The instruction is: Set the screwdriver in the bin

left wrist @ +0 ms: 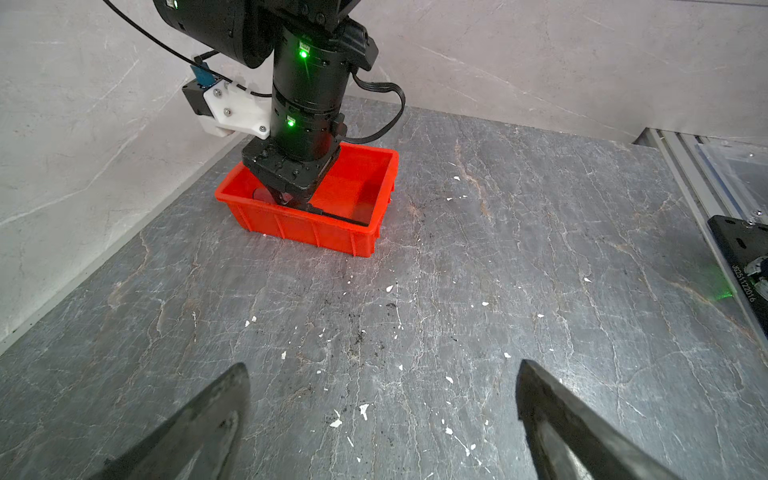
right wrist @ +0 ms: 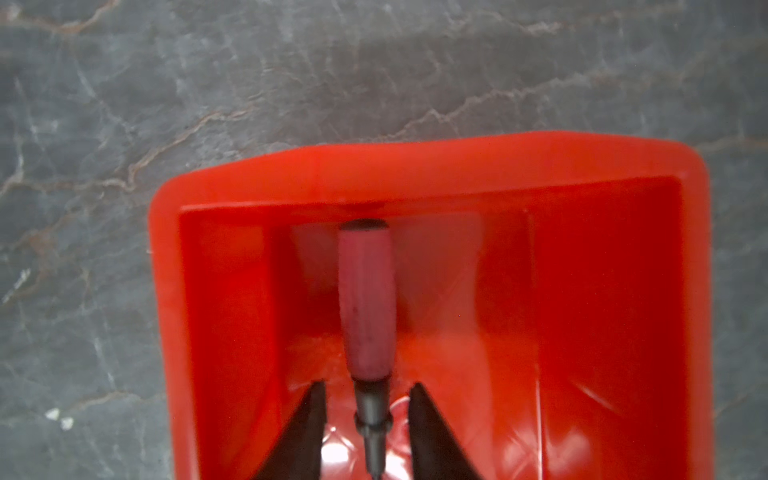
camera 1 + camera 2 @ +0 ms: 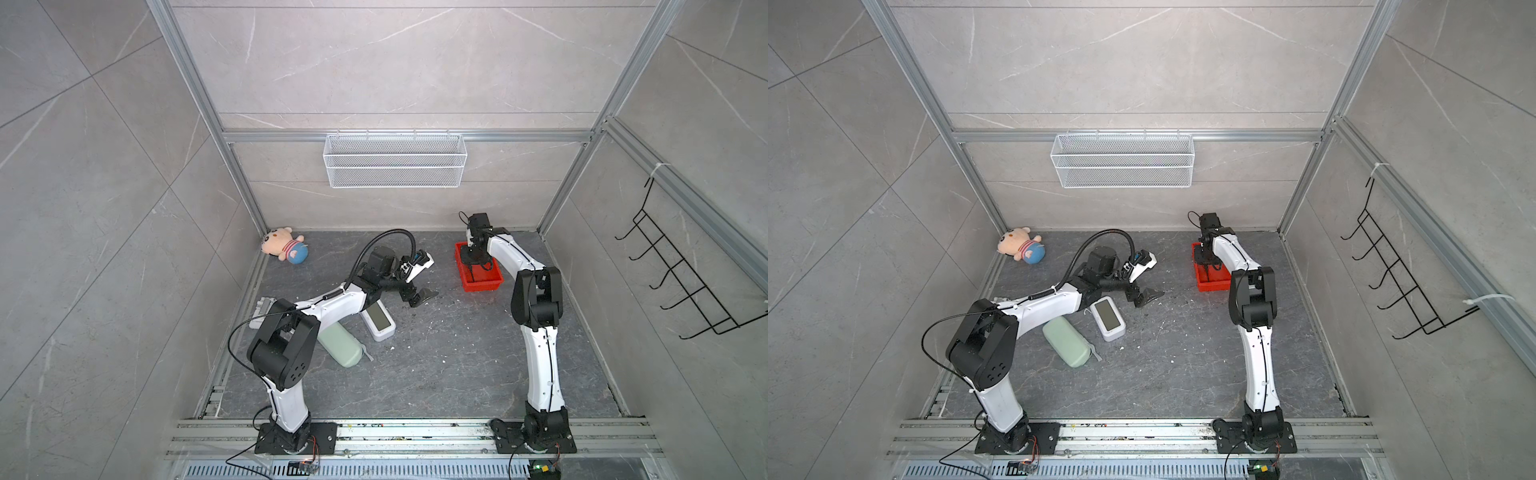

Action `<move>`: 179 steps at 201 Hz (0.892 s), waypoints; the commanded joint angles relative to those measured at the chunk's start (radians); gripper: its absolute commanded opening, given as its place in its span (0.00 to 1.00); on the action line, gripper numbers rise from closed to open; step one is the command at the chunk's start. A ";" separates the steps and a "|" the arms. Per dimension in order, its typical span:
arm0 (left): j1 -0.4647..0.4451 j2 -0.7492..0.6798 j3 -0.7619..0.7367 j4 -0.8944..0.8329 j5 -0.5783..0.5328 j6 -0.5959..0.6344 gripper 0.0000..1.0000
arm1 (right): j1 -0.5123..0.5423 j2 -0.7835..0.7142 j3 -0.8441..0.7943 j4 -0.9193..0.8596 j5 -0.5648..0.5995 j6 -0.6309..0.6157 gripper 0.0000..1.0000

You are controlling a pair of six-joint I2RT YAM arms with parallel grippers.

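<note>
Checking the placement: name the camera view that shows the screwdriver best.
Right wrist view: the screwdriver lies inside the bin, handle and collar plain. The left wrist view shows only its dark shaft and part of its handle; both top views barely show it.

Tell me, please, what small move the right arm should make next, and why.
Probably lift the right gripper straight up: its jaws stand apart on either side of the screwdriver, which lies inside the bin.

1. left arm (image 3: 332, 303), white shells, black joints: forearm reaching toward 2 o'clock; black parallel left gripper (image 1: 382, 363), jaws wide apart.
2. right arm (image 3: 540, 365), same build: forearm toward 10 o'clock; black right gripper (image 2: 366, 383) pointing down, jaws parted.
</note>
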 commanded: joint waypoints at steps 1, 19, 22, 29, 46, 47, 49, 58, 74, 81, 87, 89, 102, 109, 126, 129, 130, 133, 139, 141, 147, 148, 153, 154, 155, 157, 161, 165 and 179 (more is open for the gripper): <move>-0.001 -0.053 0.003 0.029 -0.040 -0.068 1.00 | -0.002 -0.080 -0.036 0.025 -0.029 -0.016 0.51; 0.002 -0.073 -0.020 0.046 -0.083 -0.106 1.00 | -0.002 -0.123 -0.070 0.044 -0.037 -0.018 0.59; 0.002 -0.079 -0.027 0.051 -0.083 -0.104 1.00 | -0.003 -0.132 -0.079 0.048 -0.037 -0.017 0.59; 0.004 -0.091 -0.045 0.066 -0.088 -0.101 1.00 | -0.003 -0.153 -0.098 0.057 -0.038 -0.016 0.61; 0.012 -0.122 -0.081 0.083 -0.116 -0.109 1.00 | -0.003 -0.211 -0.152 0.089 -0.034 -0.005 0.65; 0.013 -0.124 -0.083 0.082 -0.118 -0.110 1.00 | -0.004 -0.214 -0.156 0.090 -0.033 -0.003 0.65; 0.015 -0.126 -0.086 0.082 -0.119 -0.110 1.00 | -0.003 -0.222 -0.164 0.094 -0.030 -0.002 0.65; 0.021 -0.143 -0.103 0.083 -0.125 -0.113 1.00 | -0.003 -0.253 -0.195 0.110 -0.021 0.008 0.66; 0.037 -0.183 -0.140 0.084 -0.148 -0.123 1.00 | -0.004 -0.326 -0.273 0.154 0.000 0.026 0.72; 0.044 -0.201 -0.160 0.085 -0.157 -0.125 1.00 | -0.004 -0.358 -0.310 0.175 0.005 0.031 0.75; 0.050 -0.222 -0.179 0.086 -0.162 -0.124 1.00 | -0.005 -0.386 -0.343 0.195 0.006 0.035 0.78; 0.054 -0.229 -0.185 0.087 -0.164 -0.124 1.00 | -0.007 -0.395 -0.355 0.201 0.007 0.036 0.79; 0.071 -0.272 -0.224 0.086 -0.176 -0.126 1.00 | -0.007 -0.463 -0.434 0.246 0.012 0.042 0.84; 0.082 -0.294 -0.244 0.084 -0.180 -0.128 1.00 | -0.008 -0.499 -0.476 0.266 0.014 0.049 0.86; 0.110 -0.354 -0.294 0.070 -0.206 -0.139 1.00 | -0.011 -0.590 -0.592 0.336 0.015 0.060 0.90; 0.116 -0.365 -0.304 0.067 -0.211 -0.141 1.00 | -0.012 -0.609 -0.618 0.350 0.015 0.060 0.90; 0.117 -0.368 -0.307 0.066 -0.212 -0.140 1.00 | -0.013 -0.616 -0.625 0.358 0.015 0.062 0.90; 0.123 -0.378 -0.316 0.062 -0.217 -0.140 1.00 | -0.014 -0.634 -0.651 0.376 0.015 0.064 0.91; 0.132 -0.399 -0.334 0.058 -0.225 -0.140 1.00 | -0.014 -0.673 -0.700 0.415 0.014 0.069 0.92; 0.136 -0.405 -0.341 0.057 -0.228 -0.140 1.00 | -0.014 -0.686 -0.720 0.429 0.014 0.071 0.92; 0.148 -0.426 -0.360 0.054 -0.233 -0.141 1.00 | -0.014 -0.725 -0.772 0.470 0.013 0.073 0.92; 0.151 -0.429 -0.363 0.054 -0.234 -0.141 1.00 | -0.014 -0.731 -0.782 0.477 0.013 0.075 0.92; 0.162 -0.446 -0.382 0.054 -0.240 -0.143 1.00 | -0.014 -0.766 -0.826 0.507 0.017 0.078 0.93; 0.165 -0.450 -0.385 0.054 -0.242 -0.144 1.00 | -0.014 -0.772 -0.833 0.514 0.018 0.080 0.93; 0.166 -0.453 -0.388 0.055 -0.243 -0.144 1.00 | -0.015 -0.779 -0.840 0.520 0.019 0.080 0.93; 0.171 -0.459 -0.395 0.054 -0.244 -0.147 1.00 | -0.016 -0.791 -0.857 0.529 0.021 0.081 0.93; 0.181 -0.473 -0.409 0.057 -0.247 -0.153 1.00 | -0.016 -0.816 -0.887 0.549 0.024 0.081 0.93; 0.192 -0.485 -0.423 0.062 -0.248 -0.160 1.00 | -0.016 -0.838 -0.914 0.565 0.030 0.081 0.93; 0.235 -0.526 -0.476 0.091 -0.249 -0.191 1.00 | -0.016 -0.911 -1.000 0.611 0.056 0.069 0.94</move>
